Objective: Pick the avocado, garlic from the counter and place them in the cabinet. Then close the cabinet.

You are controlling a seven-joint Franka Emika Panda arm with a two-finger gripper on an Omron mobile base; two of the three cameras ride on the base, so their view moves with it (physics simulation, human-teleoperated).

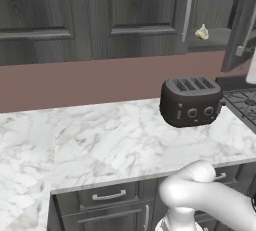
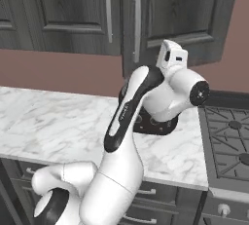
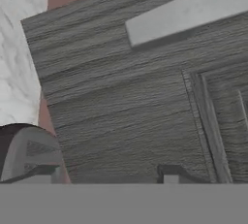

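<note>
In the left base view the counter (image 1: 115,140), white marble with grey veining, runs across the middle above dark drawers with silver handles. Toward its right end stands a dark four-slot toaster (image 1: 191,100), just beside the edge of a stove (image 1: 245,102) with black grates. Above, the cabinet (image 1: 145,15) shows closed dark wood-grain fronts on the left, while further right a door stands swung open and a grey shelf is visible inside. On that shelf lies the garlic (image 1: 202,33), a small cream bulb with a pointed tip, resting alone near the shelf's left end. The avocado cannot be made out in any of the pictures. In the right base view the white arm rises from the lower left, bends over the counter in front of the toaster, and lifts its hand up close to a cabinet door with a long silver bar handle (image 2: 136,24). In the hand view the gripper (image 3: 104,177) sits very near the door's wood-grain face, with only the dark tips of its fingers (image 3: 169,172) poking up at the bottom edge; they stand well apart, so the hand looks wide, and nothing is seen between them. Whether they touch the door cannot be told.
</note>
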